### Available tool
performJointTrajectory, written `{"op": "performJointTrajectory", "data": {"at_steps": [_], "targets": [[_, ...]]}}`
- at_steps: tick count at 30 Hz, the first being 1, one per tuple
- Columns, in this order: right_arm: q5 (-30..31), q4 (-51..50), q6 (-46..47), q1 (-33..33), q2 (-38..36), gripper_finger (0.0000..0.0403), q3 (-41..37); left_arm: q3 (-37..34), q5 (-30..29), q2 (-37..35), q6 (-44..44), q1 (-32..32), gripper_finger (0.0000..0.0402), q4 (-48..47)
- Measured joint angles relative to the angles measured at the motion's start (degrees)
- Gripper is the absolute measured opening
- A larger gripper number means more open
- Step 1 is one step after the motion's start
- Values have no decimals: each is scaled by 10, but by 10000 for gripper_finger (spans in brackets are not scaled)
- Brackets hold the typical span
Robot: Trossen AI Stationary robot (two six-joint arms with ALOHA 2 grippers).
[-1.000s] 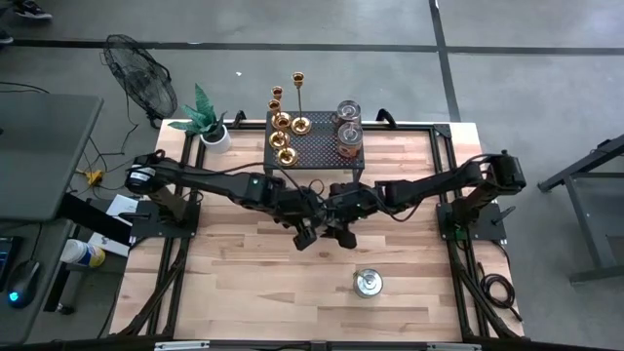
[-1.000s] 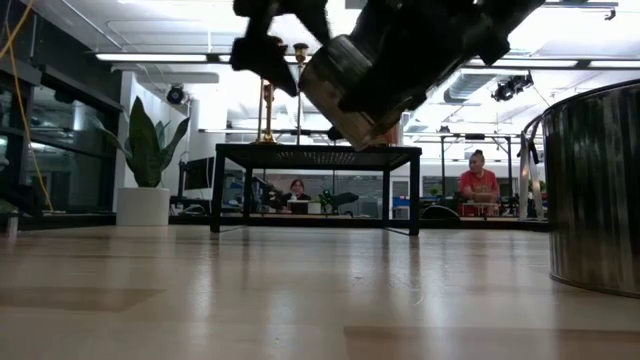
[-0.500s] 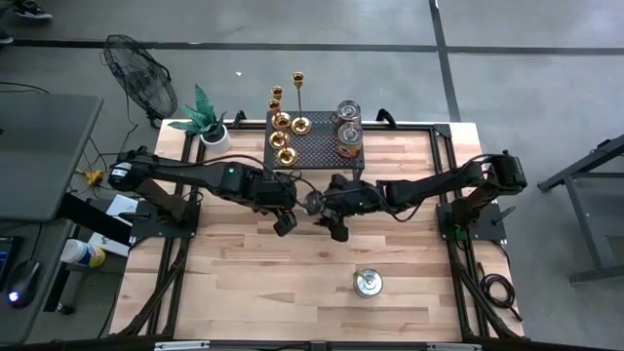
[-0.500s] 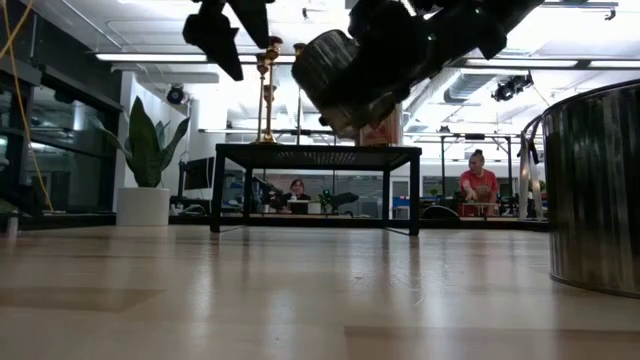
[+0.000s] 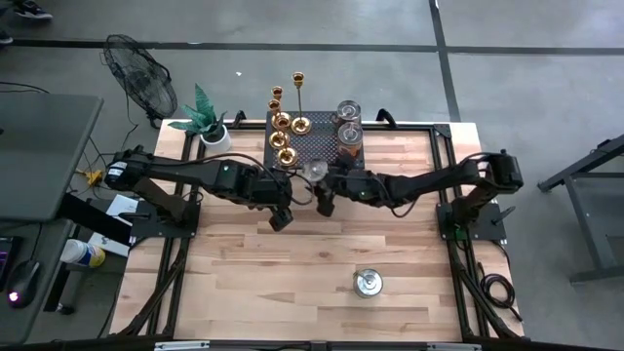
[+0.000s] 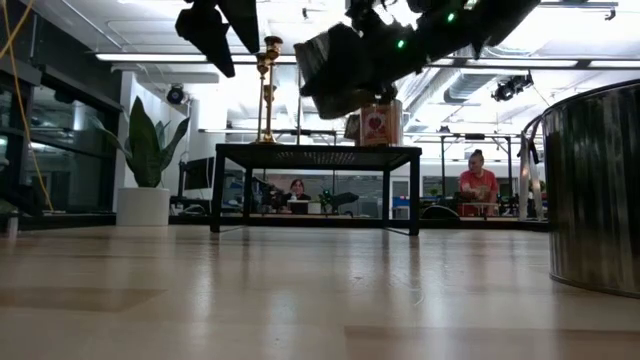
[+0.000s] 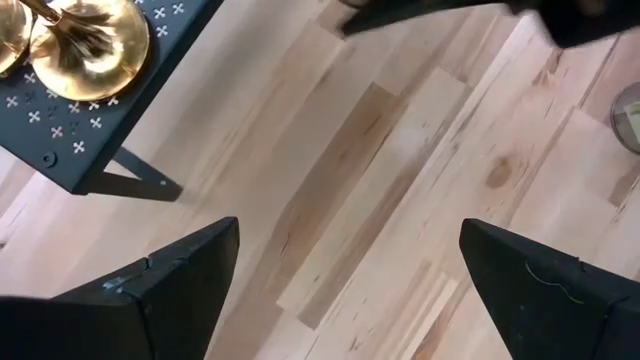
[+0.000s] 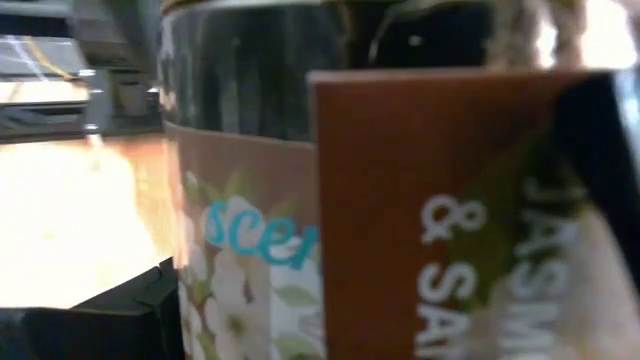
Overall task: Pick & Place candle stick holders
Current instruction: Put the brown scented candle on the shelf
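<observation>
Several gold candle stick holders (image 5: pixel 283 132) stand on their round bases on the left part of a black perforated stand (image 5: pixel 317 146); one base (image 7: pixel 85 40) shows in the left wrist view. My right gripper (image 5: pixel 318 187) is shut on a candle jar (image 5: pixel 314 171) just in front of the stand's near edge, high above the table (image 6: pixel 335 65). My left gripper (image 5: pixel 282 218) hovers open over bare table (image 7: pixel 350 290), left of the right one and nearer the table's front, with nothing between its fingers. My right gripper holds the candle jar by its labelled side wall (image 8: pixel 250 230), between its two fingers; one finger (image 8: pixel 110 310) shows against the jar's side. The fingers come from the table's right, nearly level. The jar is lifted clear of the table and tilted (image 6: pixel 335 65).
Two more candle jars (image 5: pixel 348 127) stand on the stand's right part. A silver tin (image 5: pixel 368 284) sits near the front of the table and looms at the low view's right (image 6: pixel 595 190). A potted plant (image 5: pixel 210 122) stands at the far left corner. People sit beyond the table.
My left gripper has drawn back from the table's middle toward the left and risen, tipping less steeply; it stays open. My right gripper has carried the jar toward the far edge, up to the stand, and has tipped up toward level; the jar has risen.
</observation>
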Motion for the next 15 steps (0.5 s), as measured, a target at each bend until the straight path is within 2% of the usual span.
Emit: {"op": "performJointTrajectory", "data": {"at_steps": [6, 15], "targets": [[-2, 72, 1, -23, 39, 337, 0, 0, -2, 0, 0, 0, 374, -8], [26, 159, 1, -47, 76, 337, 0, 0, -2, 0, -7, 0, 374, -11]]}}
